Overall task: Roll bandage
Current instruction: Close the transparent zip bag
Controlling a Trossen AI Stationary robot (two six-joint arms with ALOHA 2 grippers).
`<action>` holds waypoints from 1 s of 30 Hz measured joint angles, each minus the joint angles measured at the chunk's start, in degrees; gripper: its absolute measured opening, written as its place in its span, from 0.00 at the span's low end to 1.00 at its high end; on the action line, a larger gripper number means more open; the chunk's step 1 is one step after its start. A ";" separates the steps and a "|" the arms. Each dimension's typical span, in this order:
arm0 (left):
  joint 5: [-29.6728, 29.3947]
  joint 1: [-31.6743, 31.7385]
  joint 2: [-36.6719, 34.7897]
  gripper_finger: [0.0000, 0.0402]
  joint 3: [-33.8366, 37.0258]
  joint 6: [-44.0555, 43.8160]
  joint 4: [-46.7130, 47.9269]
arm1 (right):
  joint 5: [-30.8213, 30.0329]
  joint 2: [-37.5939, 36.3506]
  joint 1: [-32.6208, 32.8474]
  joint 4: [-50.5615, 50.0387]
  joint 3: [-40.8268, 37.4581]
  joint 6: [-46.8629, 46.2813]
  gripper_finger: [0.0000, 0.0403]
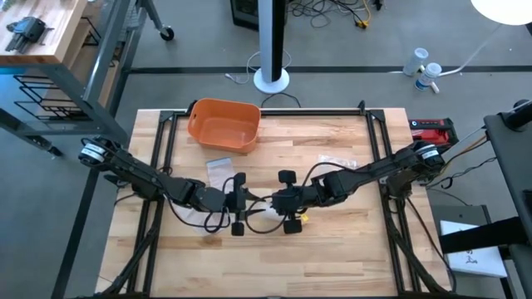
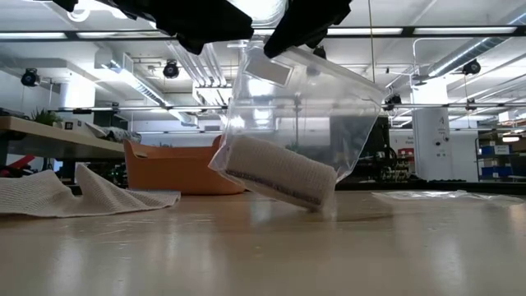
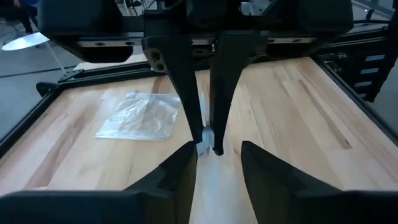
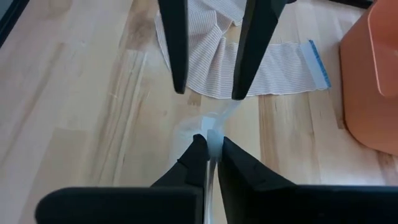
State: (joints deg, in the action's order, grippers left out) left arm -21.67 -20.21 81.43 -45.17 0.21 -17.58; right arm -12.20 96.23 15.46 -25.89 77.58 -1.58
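Observation:
A clear plastic bag (image 2: pixel 306 107) hangs over the table's middle. A rolled bandage (image 2: pixel 279 174) lies slanted in its bottom. My right gripper (image 4: pixel 211 142) is shut on the bag's top. My left gripper (image 3: pixel 217 152) faces it, open, with one finger on each side of the bag's top edge; I see no touch. In the high view both grippers (image 1: pixel 249 202) (image 1: pixel 274 202) meet at the centre. An unrolled bandage (image 4: pixel 261 68) with a blue end lies flat on the table beyond the left gripper. My right gripper pinches the bag's top edge (image 4: pixel 212 130) between its two fingers, level, from the table's right side. The bag hangs below the fingers, tilted, with the roll in its bottom. Whether the bag's lower corner (image 2: pixel 325 204) touches the table, I cannot tell.
An orange bin (image 1: pixel 223 124) stands at the far edge, left of centre. An empty clear bag (image 3: pixel 137 115) lies flat on the table behind the right gripper. Black cables (image 1: pixel 218 220) loop from the left arm. The near half of the table (image 1: pixel 266 266) is bare wood.

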 joint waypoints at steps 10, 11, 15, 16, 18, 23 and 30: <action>0.16 0.02 0.88 0.20 0.00 1.18 -2.15 | 0.19 0.04 0.02 0.01 0.00 0.06 0.05; 0.18 0.02 1.22 0.19 0.00 1.02 -1.95 | 0.19 0.04 0.02 0.02 0.00 0.06 0.05; 0.19 0.11 3.30 0.21 0.00 0.73 -2.76 | 0.32 0.07 0.02 0.78 0.00 0.08 0.05; 0.12 0.14 3.79 0.21 0.00 0.55 -3.01 | 0.40 0.07 0.02 0.98 0.00 0.11 0.05; -0.02 0.27 4.24 0.21 0.00 0.34 -3.89 | 0.42 0.07 0.02 0.90 0.00 0.17 0.05; -0.09 0.39 4.13 0.19 0.00 0.31 -4.88 | 0.61 0.07 0.02 0.88 0.00 0.23 0.05; -0.31 0.45 3.82 0.19 0.00 0.31 -4.99 | 0.62 0.09 0.02 0.70 0.00 0.19 0.05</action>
State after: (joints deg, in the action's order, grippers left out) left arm -21.98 -19.76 85.25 -45.17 0.51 -22.57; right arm -11.59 96.31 15.49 -25.19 77.58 -1.39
